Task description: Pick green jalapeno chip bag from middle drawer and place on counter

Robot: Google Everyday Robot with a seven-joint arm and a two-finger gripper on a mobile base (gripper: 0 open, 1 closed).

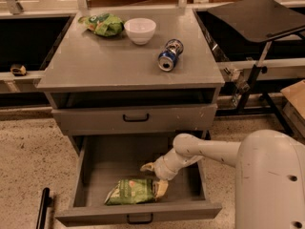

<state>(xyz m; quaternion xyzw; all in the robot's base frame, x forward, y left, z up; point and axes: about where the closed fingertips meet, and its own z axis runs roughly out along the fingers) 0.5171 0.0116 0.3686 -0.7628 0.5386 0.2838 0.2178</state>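
**Gripper down in the drawer, bag not yet lifted**

The gripper point(155, 178) hangs low inside the open drawer point(138, 213), and its fingers are spread apart. One points off toward 9 o'clock. The other point(161, 188) points down toward 6 and sits right at the end of the bag point(132, 192). Nothing is clamped.

The bag lies flat on the drawer floor, near the front panel, at about 8 o'clock from the gripper. Whether the lower finger touches the seam or only sits beside it, I cannot tell.

The arm point(205, 149) reaches in from 3 o'clock, over the drawer's right wall.

On progress, the drawer is out and the gripper is at the target, so I judge the approach about done. The grasp, the lift and the carry up to the counter point(109, 66) all remain.

The closed top drawer point(136, 119) sits above, at 12 o'clock. Its front and the counter edge overhang the back of the open drawer, so the lift probably has to come forward before it goes up.

On the counter, a can point(170, 54) lies on its side at 12. A white bowl point(139, 30) stands farther back, and a brighter bag point(102, 24) sits at 11 beside it. The counter's front left looks bare, which seems the easy landing spot.
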